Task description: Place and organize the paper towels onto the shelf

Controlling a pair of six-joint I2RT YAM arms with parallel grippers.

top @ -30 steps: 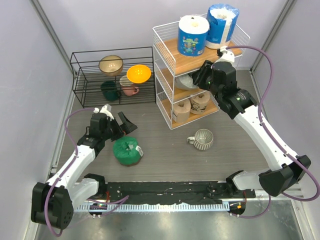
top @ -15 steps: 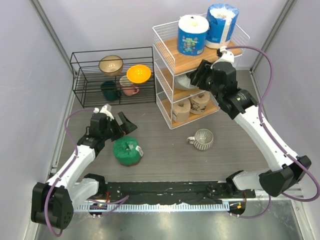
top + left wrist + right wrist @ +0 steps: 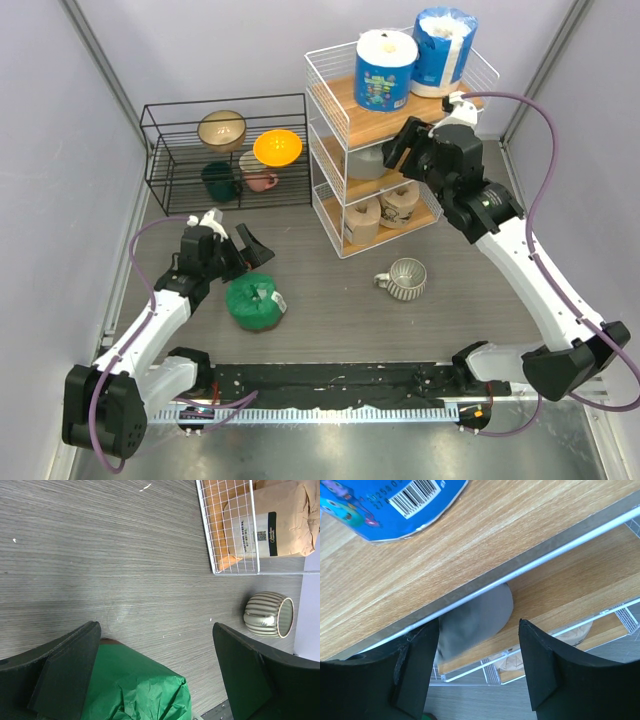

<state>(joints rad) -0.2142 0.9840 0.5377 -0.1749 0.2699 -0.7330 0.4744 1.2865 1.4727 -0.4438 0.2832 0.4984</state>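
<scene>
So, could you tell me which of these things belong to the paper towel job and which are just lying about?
Part of the job: white shelf; two blue-wrapped rolls on its top tier; grey roll on the middle tier; two tan rolls on the bottom tier; green roll, not yet shelved.
Just lying about: striped mug; black wire rack; its bowls and cups.

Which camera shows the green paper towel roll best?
Top external: the whole green roll lies on the table, unobstructed. Left wrist shows only part of its crinkled wrap at the bottom edge. Right wrist faces the shelf, not the roll.
</scene>
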